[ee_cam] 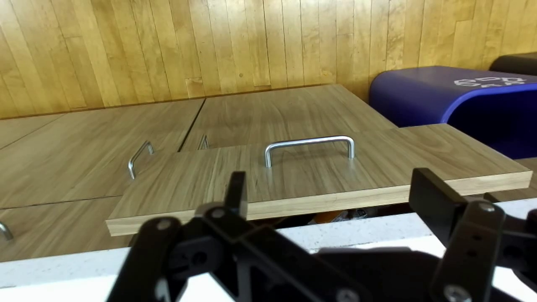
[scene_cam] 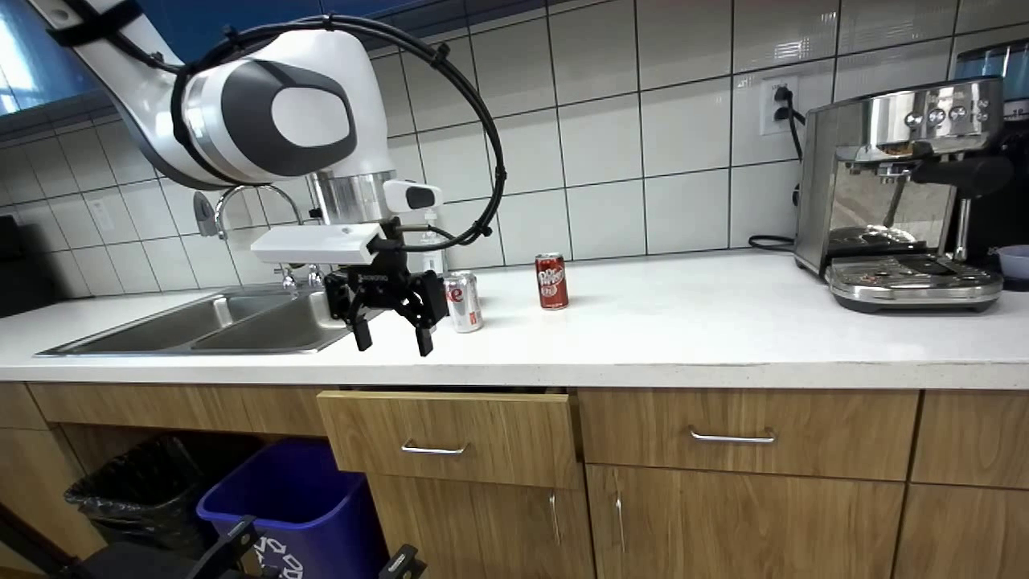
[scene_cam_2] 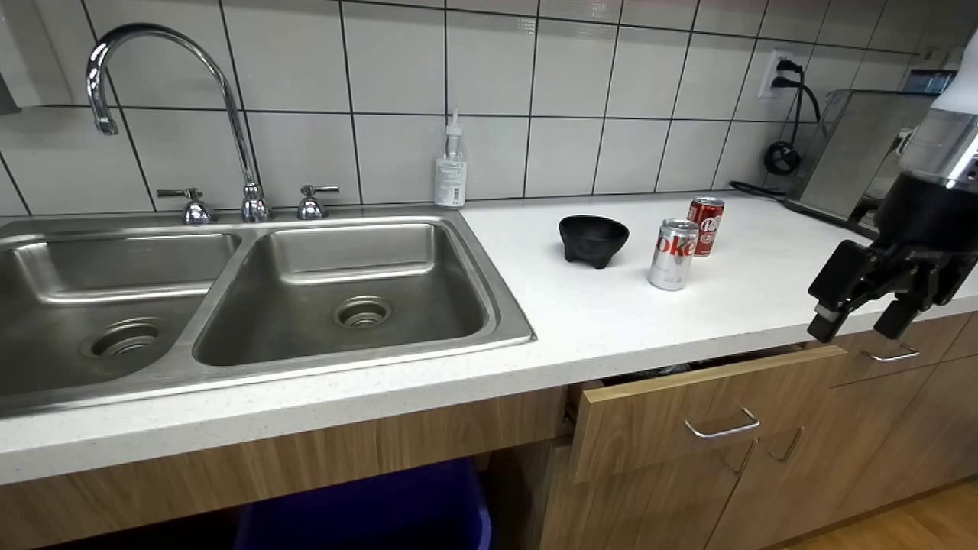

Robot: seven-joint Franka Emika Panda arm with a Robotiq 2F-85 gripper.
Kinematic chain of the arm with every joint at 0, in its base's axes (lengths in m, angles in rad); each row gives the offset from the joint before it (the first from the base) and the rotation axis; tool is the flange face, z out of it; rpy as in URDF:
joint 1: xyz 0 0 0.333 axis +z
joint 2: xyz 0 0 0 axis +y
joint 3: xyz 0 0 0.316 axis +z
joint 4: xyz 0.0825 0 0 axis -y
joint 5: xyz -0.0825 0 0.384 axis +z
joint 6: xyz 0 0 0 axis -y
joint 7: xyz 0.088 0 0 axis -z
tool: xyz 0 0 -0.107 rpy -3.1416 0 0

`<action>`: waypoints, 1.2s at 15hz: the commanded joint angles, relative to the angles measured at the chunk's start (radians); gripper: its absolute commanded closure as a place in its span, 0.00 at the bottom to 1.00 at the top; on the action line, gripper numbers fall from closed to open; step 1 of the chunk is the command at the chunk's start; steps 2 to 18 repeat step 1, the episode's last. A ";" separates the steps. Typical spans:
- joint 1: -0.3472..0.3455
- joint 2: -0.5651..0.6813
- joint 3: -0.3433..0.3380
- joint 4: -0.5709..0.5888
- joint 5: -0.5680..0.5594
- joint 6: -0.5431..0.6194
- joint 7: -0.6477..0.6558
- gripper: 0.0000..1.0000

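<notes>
One wood-grain drawer (scene_cam: 498,434) stands ajar beneath a white worktop (scene_cam: 683,322) in an exterior view, its metal handle (scene_cam: 434,449) at about five o'clock from the black claw (scene_cam: 394,344) of a white robot arm (scene_cam: 309,117). The claw points downward near the worktop's front edge, above the drawer, its fingers (scene_cam: 424,339) parted. A silver Coke can (scene_cam: 464,304) stands at two o'clock from it, with a red Dr Pepper can (scene_cam: 551,281) farther out; a steel espresso machine (scene_cam: 864,201) sits well apart, between two and three. A double-bowl sink (scene_cam: 273,322) lies at nine o'clock, a blue recycling bin (scene_cam: 321,547) at seven and a black-bagged trash bin (scene_cam: 149,507) at eight.

In an exterior view, a black footed bowl (scene_cam_2: 594,238) rests on the worktop between nine and ten o'clock from the claw, which shows at the frame's three o'clock edge; the drawer lies at eight. Both cans stand upright toward ten, the silver one partly covering the red. A clear pump bottle (scene_cam_2: 451,176) stands at the sink's back corner.

In the wrist view, the claw's fingers are spread wide, framing the drawer's top edge, the handle at twelve o'clock beyond them. Contents (ee_cam: 328,216) show through the drawer's gap, too small to identify. The blue bin lies at two, a plank floor (ee_cam: 251,42) at twelve.
</notes>
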 commanded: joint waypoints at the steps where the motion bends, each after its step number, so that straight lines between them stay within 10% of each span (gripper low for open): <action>1: 0.038 -0.001 -0.041 0.000 -0.017 -0.002 0.013 0.00; 18: 0.038 -0.001 -0.041 0.000 -0.017 -0.002 0.013 0.00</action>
